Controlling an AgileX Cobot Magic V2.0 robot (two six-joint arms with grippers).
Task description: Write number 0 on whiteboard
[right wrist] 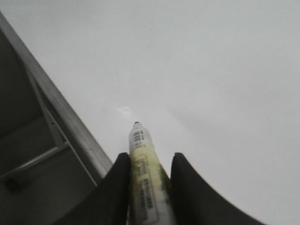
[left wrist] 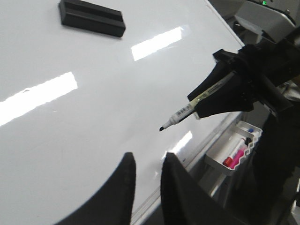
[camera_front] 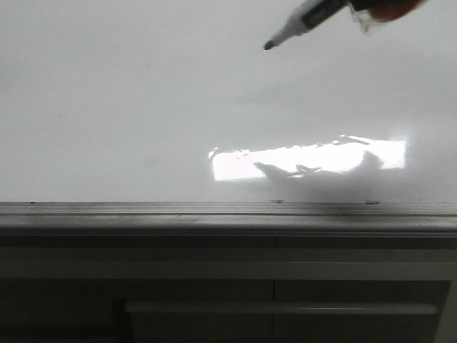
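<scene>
The large glossy white whiteboard (camera_front: 114,107) fills the front view, with a bright rectangular glare patch (camera_front: 307,158) toward 3 o'clock and a grey metal rail (camera_front: 228,213) along its near edge; dark grey cabinet panels (camera_front: 214,300) sit beyond the rail. No marker stroke is visible on the board in any view, so the number 0 is not yet drawn. The right gripper (right wrist: 149,161) is pinched on a white-barrelled marker with a black tip (right wrist: 143,178): in the right wrist view both black fingers (right wrist: 117,187) press against the barrel, which juts out past them. In the front view the marker (camera_front: 303,21) comes in from 1 o'clock, tip aimed toward 8 o'clock. In the left wrist view the tip (left wrist: 162,128) appears just off the board surface, though contact cannot be told for certain. The left gripper (left wrist: 147,161) holds nothing; its two black fingers (left wrist: 122,187) stand slightly apart with a narrow gap, over the board's lower part. A black rectangular eraser block (left wrist: 92,18) rests on the board toward 11 o'clock in the left wrist view. A white tray (left wrist: 220,161) beside the board edge holds red, pink and blue markers (left wrist: 236,152).
</scene>
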